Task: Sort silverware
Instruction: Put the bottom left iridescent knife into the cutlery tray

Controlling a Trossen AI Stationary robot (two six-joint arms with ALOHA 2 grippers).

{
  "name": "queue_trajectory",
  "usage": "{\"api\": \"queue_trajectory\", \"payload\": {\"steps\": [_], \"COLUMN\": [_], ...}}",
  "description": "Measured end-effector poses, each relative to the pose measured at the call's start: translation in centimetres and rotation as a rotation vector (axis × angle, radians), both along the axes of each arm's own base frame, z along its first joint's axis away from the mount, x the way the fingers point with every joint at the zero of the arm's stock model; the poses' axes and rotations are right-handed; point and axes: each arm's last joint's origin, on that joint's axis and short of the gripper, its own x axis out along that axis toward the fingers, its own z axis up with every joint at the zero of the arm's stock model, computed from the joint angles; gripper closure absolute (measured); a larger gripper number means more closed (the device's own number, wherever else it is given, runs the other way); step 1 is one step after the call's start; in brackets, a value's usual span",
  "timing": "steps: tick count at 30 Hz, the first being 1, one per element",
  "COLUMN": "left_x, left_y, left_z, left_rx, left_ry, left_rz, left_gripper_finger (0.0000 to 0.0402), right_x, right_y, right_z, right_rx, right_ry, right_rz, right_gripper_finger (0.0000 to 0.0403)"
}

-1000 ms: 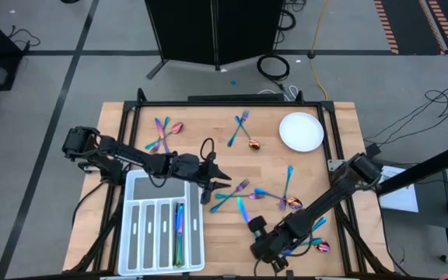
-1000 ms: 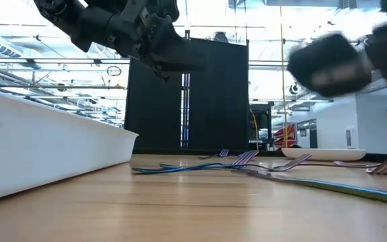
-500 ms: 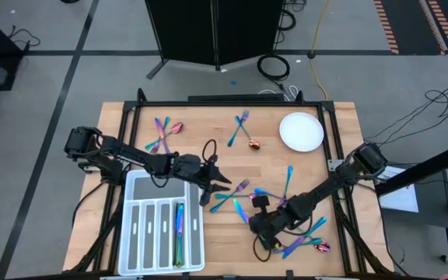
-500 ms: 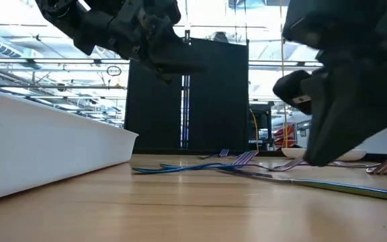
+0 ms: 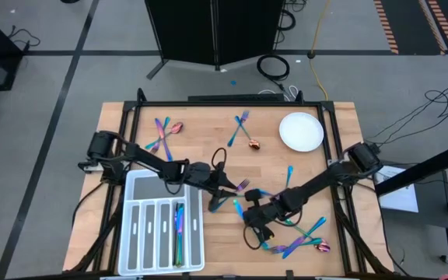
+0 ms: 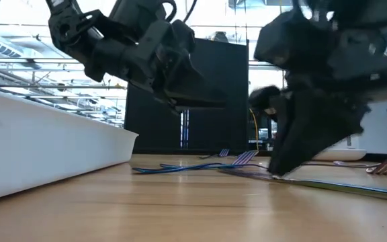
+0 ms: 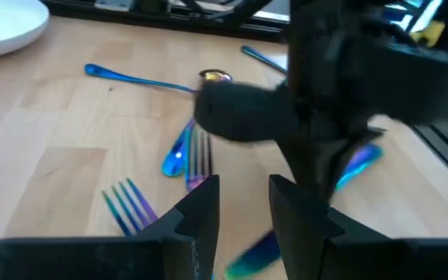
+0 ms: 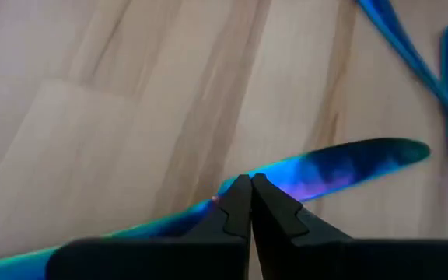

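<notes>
While the left tool (image 5: pixel 225 187) hangs over the middle of the counter (image 5: pixel 208 124) with its fingers (image 7: pixel 201 214) partly spread and nothing between them, the right tool (image 5: pixel 249 219) is down low just beside it, tips pressed together right at a blue-purple knife (image 8: pixel 341 165). From the right wrist view the closed tips sit right on top of that blade, but you can't really tell if they're pinching it or just touching it.

The silverware (image 5: pixel 286 204) is scattered all over: a cluster of forks and spoons near the two tools, a few more pieces (image 5: pixel 306 245) toward the right front corner, a crossed pair with a spoon (image 5: pixel 164 132) at the far left, and a fork plus a coppery spoon (image 5: pixel 253 144) near the white plate (image 5: pixel 301 131). A few pieces (image 5: pixel 179 229) already lie in one slot of the white tray (image 5: pixel 134 233), which sits at the left front of the counter.
</notes>
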Motion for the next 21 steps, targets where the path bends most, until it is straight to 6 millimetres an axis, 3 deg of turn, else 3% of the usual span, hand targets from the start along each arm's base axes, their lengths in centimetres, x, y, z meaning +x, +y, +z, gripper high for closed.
{"api": "queue_trajectory", "payload": {"steps": [7, 14, 18, 21], "left_x": [-0.1, -0.1, -0.2, -0.2], "left_y": [0.5, 1.4, 1.9, 2.6], "left_z": [-0.3, -0.6, -0.8, -0.8], "left_rx": [0.005, -0.010, -0.026, -0.023], "left_ry": [0.036, 0.074, 0.101, 0.105], "left_rz": [0.017, 0.039, 0.037, 0.051], "left_gripper_finger": [0.0288, 0.0288, 0.0288, 0.0288], "right_x": [1.2, 2.3, 2.3, 1.9], "right_y": [-0.7, -3.5, -3.7, -3.6], "right_z": [-1.1, -1.1, 0.0, 1.9], "right_rx": [-0.049, -0.167, -0.139, -0.139], "right_ry": [-0.042, -0.075, -0.073, -0.094], "right_rz": [0.063, 0.144, 0.217, 0.253], "right_gripper_finger": [0.0403, 0.0403, 0.0403, 0.0403]}}
